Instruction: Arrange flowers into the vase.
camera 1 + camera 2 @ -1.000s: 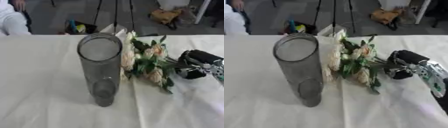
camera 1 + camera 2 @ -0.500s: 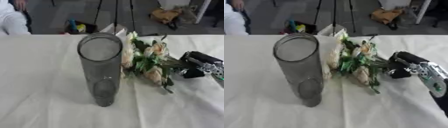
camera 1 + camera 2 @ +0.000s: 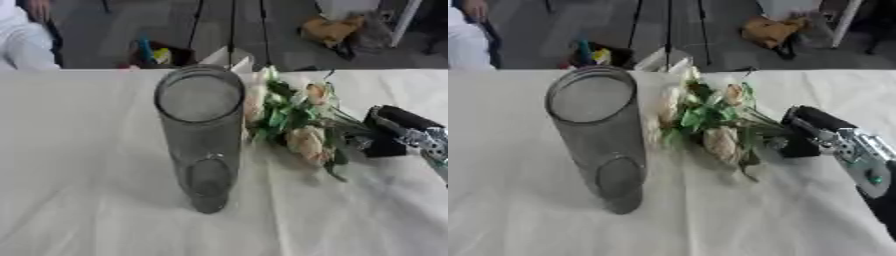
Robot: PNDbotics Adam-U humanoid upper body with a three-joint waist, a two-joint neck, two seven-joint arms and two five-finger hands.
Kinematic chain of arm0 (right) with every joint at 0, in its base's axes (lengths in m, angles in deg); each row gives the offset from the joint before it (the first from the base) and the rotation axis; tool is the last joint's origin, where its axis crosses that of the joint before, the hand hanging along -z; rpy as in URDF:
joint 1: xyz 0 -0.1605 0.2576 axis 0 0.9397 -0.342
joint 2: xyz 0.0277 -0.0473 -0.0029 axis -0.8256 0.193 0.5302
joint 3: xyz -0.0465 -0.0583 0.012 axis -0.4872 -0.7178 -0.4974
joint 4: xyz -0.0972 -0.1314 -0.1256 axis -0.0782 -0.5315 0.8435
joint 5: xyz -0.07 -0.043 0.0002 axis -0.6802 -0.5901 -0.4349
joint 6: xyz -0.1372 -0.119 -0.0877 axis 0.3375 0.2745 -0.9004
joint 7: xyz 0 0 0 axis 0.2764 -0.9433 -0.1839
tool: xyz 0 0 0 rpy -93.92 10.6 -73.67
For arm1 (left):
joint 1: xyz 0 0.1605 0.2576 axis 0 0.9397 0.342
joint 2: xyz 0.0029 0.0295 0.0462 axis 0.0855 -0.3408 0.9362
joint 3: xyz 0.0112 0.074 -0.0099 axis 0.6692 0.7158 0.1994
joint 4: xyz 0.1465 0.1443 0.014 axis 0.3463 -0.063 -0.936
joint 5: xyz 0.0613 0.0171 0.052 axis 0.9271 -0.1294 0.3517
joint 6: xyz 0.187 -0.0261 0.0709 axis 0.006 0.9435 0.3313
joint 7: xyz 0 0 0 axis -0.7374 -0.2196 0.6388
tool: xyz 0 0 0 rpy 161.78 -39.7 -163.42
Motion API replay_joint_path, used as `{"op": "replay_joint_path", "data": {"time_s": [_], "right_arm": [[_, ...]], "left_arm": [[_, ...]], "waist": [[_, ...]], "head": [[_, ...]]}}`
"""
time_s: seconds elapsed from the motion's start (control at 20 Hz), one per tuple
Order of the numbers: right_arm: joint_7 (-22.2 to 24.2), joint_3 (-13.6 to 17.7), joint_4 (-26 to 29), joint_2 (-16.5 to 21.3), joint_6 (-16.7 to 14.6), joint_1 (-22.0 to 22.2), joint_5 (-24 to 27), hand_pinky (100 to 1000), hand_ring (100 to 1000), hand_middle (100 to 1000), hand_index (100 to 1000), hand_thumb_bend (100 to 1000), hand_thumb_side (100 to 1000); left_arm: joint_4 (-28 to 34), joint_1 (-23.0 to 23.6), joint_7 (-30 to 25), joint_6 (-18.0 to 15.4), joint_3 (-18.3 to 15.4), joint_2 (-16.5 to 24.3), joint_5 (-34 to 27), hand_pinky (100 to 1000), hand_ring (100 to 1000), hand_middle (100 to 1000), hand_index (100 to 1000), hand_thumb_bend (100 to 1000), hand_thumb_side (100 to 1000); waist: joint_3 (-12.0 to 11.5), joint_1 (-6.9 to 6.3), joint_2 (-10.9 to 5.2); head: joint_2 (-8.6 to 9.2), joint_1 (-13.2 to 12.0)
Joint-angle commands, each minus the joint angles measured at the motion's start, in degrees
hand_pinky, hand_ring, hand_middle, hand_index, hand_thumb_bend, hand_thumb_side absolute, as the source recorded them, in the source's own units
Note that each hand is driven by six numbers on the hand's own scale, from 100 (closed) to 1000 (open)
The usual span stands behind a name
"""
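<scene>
- Nearest me is the pale cloth-covered bench (image 3: 79,210), with nothing on its front part.
- On it stands the tall smoky-grey clear cylinder vase (image 3: 203,145), upright, mouth open and nothing inside that I can see.
- Just beside the vase, on my right side, lies the bunch of cream roses with green leaves (image 3: 706,122), flat on the bench. Its blooms sit close to the vase wall and its stems run out toward my right.
- My right hand (image 3: 811,135), black with silver parts, is at the stem end of the bunch. It seems to be closing on the stems, but I cannot tell whether the fingers have them clamped or are merely laid against them.
- My left hand shows in neither view.
- Risks, as I judge them: if I lift with only a few stems caught, the bunch may splay or shed a flower onto the bench.
- The blooms lie so near the vase that swinging them up could knock it, and a tall narrow vase tips easily.
- The bunch is wide and the mouth is narrow, so leaves could snag on the rim.
- Beyond the far edge of the bench is dark floor with clutter.
</scene>
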State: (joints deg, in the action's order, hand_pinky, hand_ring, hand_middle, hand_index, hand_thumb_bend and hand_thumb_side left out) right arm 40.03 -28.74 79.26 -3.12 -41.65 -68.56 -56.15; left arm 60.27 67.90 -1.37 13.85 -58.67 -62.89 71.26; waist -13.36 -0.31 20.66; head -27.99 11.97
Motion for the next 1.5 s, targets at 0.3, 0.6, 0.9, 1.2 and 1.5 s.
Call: {"op": "replay_joint_path", "data": {"time_s": [0.3, 0.6, 0.9, 1.2, 1.5], "right_arm": [[-8.24, 1.86, 2.54, 1.74, 0.87, -0.62, -1.12, 100, 100, 100, 100, 402, 543], [-17.82, 2.21, 5.26, 2.04, 0.61, -0.7, 3.89, 100, 100, 100, 100, 505, 569], [-22.88, 3.63, 11.35, 3.01, 7.15, -1.82, 11.32, 100, 100, 100, 100, 576, 583], [-26.57, 4.72, 18.05, 3.69, 14.91, -4.58, 18.65, 100, 100, 100, 100, 602, 613], [-30.05, 3.73, 24.9, 2.26, 21.21, -10.11, 26.4, 100, 100, 100, 100, 539, 620]], "left_arm": [[1.04, -0.41, -0.36, -0.01, 0.14, 0.37, 0.11, 563, 680, 768, 906, 100, 1000], [1.04, -0.59, -0.35, -0.05, 0.09, 0.55, 0.07, 563, 680, 767, 906, 100, 1000], [1.04, -0.71, -0.19, -0.04, -0.02, 0.83, 0.04, 564, 680, 767, 906, 100, 1000], [1.04, -0.8, -0.11, -0.02, -0.03, 1.13, -0.08, 564, 680, 766, 906, 100, 1000], [1.04, -0.81, -0.15, 0.02, 0.07, 1.42, -0.32, 565, 681, 765, 906, 100, 1000]], "waist": [[0.06, -0.61, -0.4], [0.17, -0.46, -0.49], [0.34, -0.22, -0.89], [0.48, 0.03, -1.41], [0.61, 0.08, -2.29]], "head": [[0.79, -0.07], [0.73, -0.08], [0.54, -0.14], [0.5, -0.26], [-0.05, -0.11]]}}
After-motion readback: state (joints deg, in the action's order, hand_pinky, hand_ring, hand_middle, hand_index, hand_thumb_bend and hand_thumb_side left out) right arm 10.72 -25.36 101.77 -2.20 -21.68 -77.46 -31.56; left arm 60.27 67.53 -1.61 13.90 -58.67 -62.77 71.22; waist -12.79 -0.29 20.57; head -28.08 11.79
